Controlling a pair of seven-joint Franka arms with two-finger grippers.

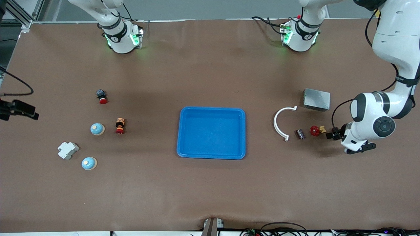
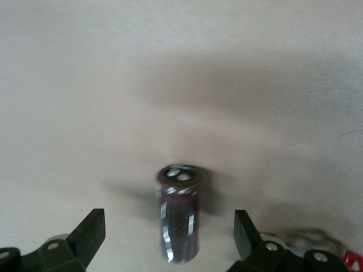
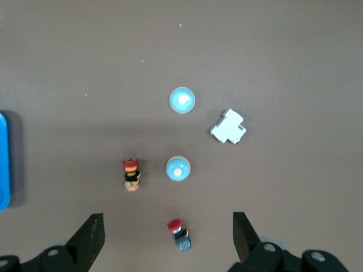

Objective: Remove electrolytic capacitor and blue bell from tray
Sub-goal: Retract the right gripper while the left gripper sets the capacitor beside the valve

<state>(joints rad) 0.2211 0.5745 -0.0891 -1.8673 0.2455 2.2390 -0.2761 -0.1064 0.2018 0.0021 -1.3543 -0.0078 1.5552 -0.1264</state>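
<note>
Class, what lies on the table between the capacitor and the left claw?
A small red part lies between the capacitor and the left claw, seen in the front view.

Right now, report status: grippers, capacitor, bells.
Left gripper open, low at capacitor. Right gripper open, high over bells. Blue tray empty. Red valve beside capacitor.

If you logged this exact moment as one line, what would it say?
left gripper: open, low beside capacitor, nothing held | right gripper: open, moving high above bells | blue tray: nothing in it
</note>
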